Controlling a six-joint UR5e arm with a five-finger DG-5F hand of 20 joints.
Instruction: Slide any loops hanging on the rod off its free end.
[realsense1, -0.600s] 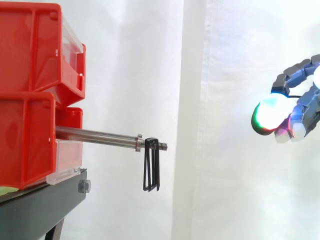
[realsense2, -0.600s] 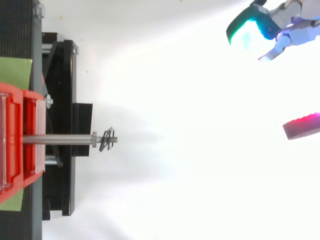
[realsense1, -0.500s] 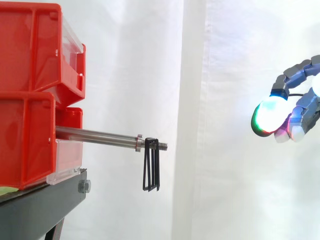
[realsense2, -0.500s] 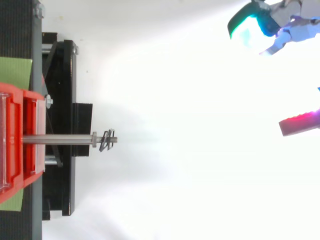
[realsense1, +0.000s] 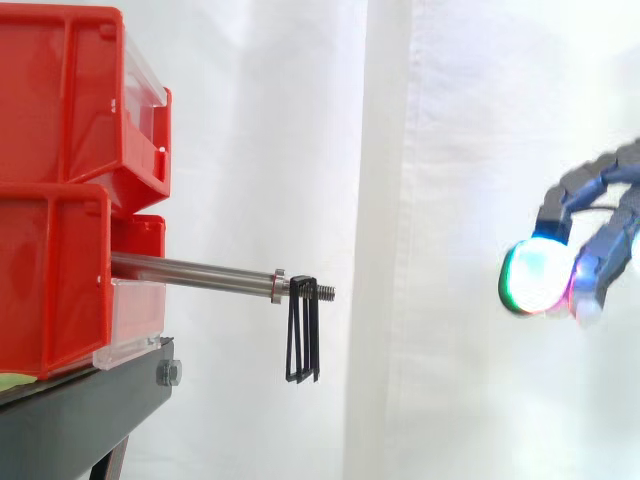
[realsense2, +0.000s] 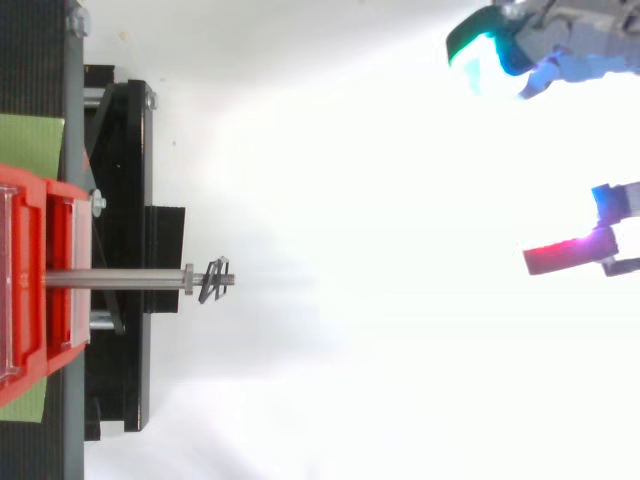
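Note:
A steel rod (realsense1: 195, 272) sticks out to the right from the lower red bin (realsense1: 55, 285). Black wire loops (realsense1: 303, 335) hang from it near its threaded free end (realsense1: 324, 292), just past a collar. From above, the loops (realsense2: 213, 280) sit at the rod's tip (realsense2: 229, 281). My hand (realsense1: 590, 250) hovers far to the right of the rod, at about its height, open with its fingers (realsense2: 560, 258) spread and nothing in them. A wide gap separates it from the loops.
Two red bins (realsense1: 70, 100) are stacked on a black stand (realsense1: 85, 410). A white curtain (realsense1: 450, 150) hangs behind. Open space lies between the rod's end and my hand.
My hand has dropped lower and shifted a little left toward the rod. The loops and rod have not moved.

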